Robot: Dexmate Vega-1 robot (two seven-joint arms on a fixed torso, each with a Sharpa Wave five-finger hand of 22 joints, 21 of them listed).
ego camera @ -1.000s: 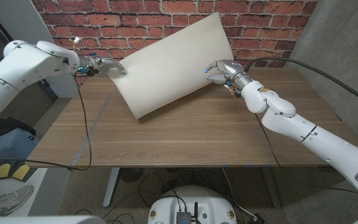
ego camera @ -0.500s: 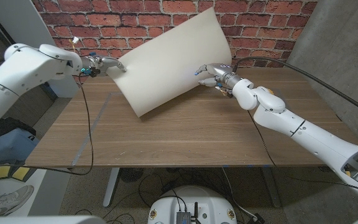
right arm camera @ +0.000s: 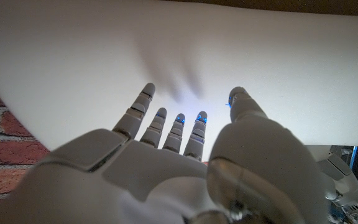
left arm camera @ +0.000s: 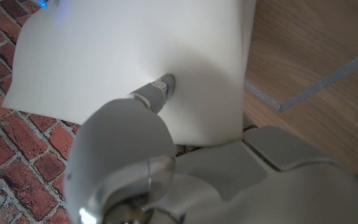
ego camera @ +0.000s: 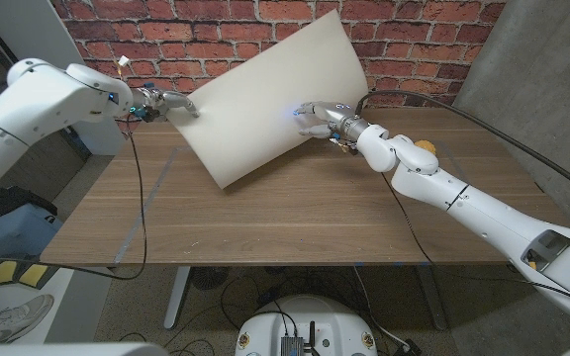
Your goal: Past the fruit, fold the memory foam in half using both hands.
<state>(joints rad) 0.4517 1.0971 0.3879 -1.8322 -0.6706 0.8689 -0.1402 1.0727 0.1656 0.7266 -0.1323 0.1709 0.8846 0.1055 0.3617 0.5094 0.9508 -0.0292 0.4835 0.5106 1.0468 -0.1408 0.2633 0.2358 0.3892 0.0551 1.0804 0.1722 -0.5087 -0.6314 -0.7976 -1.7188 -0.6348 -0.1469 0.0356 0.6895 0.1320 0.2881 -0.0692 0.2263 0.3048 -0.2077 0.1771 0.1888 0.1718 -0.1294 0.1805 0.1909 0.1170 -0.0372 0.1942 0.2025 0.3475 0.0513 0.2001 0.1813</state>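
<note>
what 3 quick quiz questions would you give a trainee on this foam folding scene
1. True or false: the memory foam lies flat on the table.
2. Which hand grips the foam's edge? A) left hand B) right hand
3. Fill in: the right hand's spread fingers hover just off the foam's ____.

Key:
1. False; it is held up, tilted, one corner down near the table.
2. A.
3. Face.

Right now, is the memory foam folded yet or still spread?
Still spread: the memory foam stands tilted as one open sheet, left hand gripping its edge, right hand just off its face.
</note>
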